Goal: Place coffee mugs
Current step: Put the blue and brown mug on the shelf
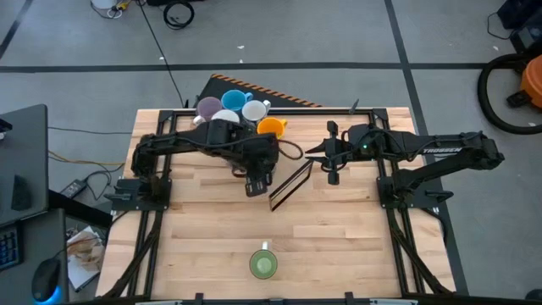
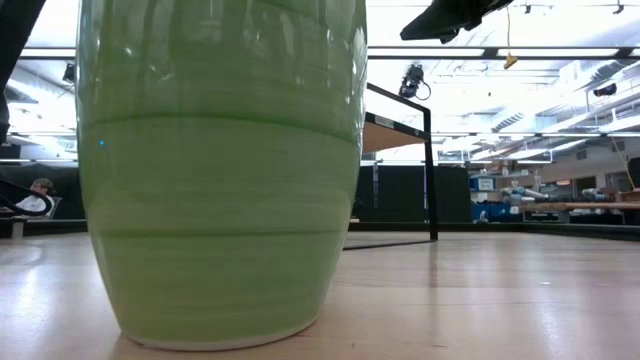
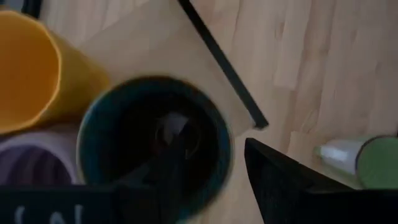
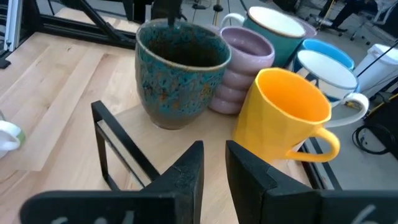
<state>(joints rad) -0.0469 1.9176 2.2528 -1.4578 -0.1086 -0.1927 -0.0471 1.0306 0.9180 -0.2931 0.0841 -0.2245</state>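
A green mug (image 1: 263,264) stands alone at the bottom middle of the top-down picture, on the wooden table (image 1: 339,237). In the low picture the green mug (image 2: 220,170) fills the left half.

Higher up, near the middle, a thin dark frame (image 1: 290,185) stands upright on the wood. Just left of it is the left gripper (image 1: 257,174). Its wrist picture looks down into a dark speckled mug (image 3: 152,146), and one finger (image 3: 180,162) hangs inside it while the other finger (image 3: 280,180) is outside. The fingers look spread apart, loose around the mug's wall.

To the right of the frame is the right gripper (image 1: 318,157). Its fingers (image 4: 186,168) are pressed nearly together and hold nothing.

At the upper middle, the other mugs crowd together: an orange mug (image 1: 271,127), a white mug (image 1: 225,118), a blue mug (image 1: 234,100), a lilac mug (image 1: 208,108) and another pale mug (image 1: 256,108).
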